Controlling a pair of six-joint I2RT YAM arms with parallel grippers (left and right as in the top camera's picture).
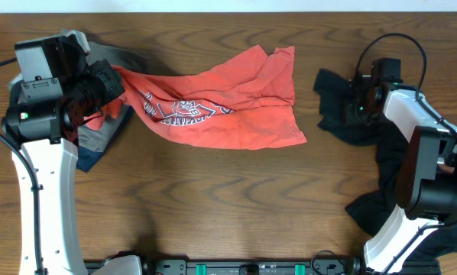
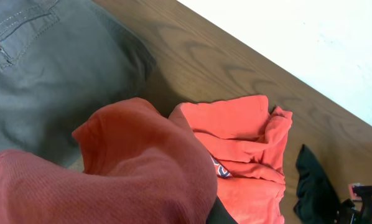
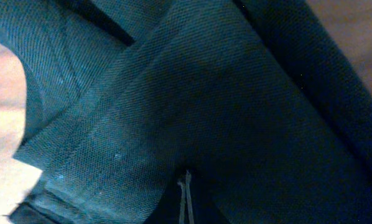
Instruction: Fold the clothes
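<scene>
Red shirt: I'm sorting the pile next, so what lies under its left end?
Grey trousers lie under the red shirt there; a dark blue garment shows beneath them.

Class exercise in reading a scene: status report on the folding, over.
Left gripper holding red shirt by one bunched end. Right gripper on black garment, fingers hidden. Gray garment lying under left gripper.

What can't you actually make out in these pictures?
Left end effector: fingers buried under the red shirt, wrist view; grip clear only overhead.
Right end effector: wrist view filled by the black garment; grip unclear.
Shirt print: crumpled, too small overhead.
Grey trousers: cut off by frame edge, left wrist.
</scene>
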